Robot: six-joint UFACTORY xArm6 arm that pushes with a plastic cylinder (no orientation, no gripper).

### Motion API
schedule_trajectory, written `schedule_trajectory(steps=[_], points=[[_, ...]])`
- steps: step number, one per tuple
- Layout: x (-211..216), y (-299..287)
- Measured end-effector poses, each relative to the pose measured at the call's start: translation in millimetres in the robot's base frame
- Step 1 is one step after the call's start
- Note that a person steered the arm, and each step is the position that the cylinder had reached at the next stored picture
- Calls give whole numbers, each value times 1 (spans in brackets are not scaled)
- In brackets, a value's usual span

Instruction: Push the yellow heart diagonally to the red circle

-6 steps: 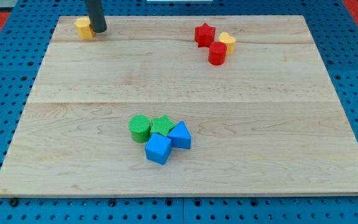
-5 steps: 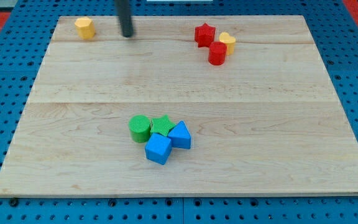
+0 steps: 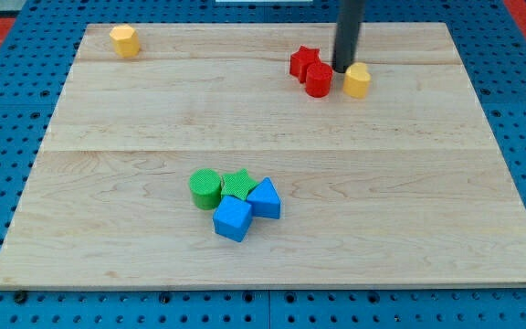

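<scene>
Fingers were missing, so my tip (image 3: pixel 344 70) stood between red circle (image 3: pixel 318 80) and yellow heart (image 3: pixel 357 80), push still undone.

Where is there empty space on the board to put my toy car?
The wide middle between the red circle above and the green circle below is bare. So are both bottom corners. It's crowded where my tip sits beside the yellow heart.

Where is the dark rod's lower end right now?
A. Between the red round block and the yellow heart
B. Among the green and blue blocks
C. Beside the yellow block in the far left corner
A: my tip sits between the red circle and the yellow heart.
</scene>
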State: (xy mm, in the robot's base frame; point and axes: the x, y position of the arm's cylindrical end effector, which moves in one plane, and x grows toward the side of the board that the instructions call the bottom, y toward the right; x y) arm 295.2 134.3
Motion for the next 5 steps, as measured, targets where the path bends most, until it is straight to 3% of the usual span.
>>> schedule_trajectory(steps=[1, 2, 3, 4, 5], points=[[33, 46], [118, 39], [205, 15], [260, -34], [249, -108]])
